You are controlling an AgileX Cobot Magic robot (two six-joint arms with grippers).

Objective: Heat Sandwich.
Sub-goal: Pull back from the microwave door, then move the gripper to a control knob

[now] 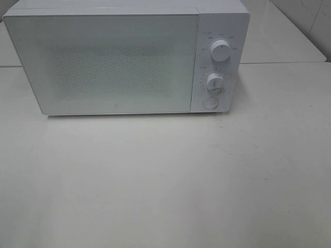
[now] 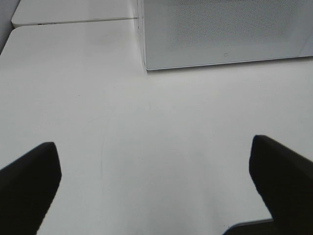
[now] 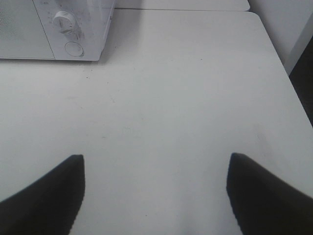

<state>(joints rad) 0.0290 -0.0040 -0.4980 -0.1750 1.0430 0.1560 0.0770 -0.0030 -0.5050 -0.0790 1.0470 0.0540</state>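
The sandwich shows in no view. A white microwave (image 1: 124, 57) stands at the back of the white table (image 1: 165, 181) with its door shut; two knobs and a round button sit on its right panel. The microwave (image 2: 225, 34) fills the far part of the left wrist view, and its control corner (image 3: 68, 29) appears in the right wrist view. My left gripper (image 2: 154, 191) hangs open over bare tabletop, nothing between its black fingers (image 2: 29, 186). My right gripper (image 3: 154, 196) is likewise open and empty above the table. Neither arm appears in the exterior high view.
The table's right edge (image 3: 288, 83) drops off beside a dark gap. A seam (image 2: 73, 20) splits the table into a back section behind the microwave. A thin grey rim (image 2: 247, 226) peeks in near the left gripper.
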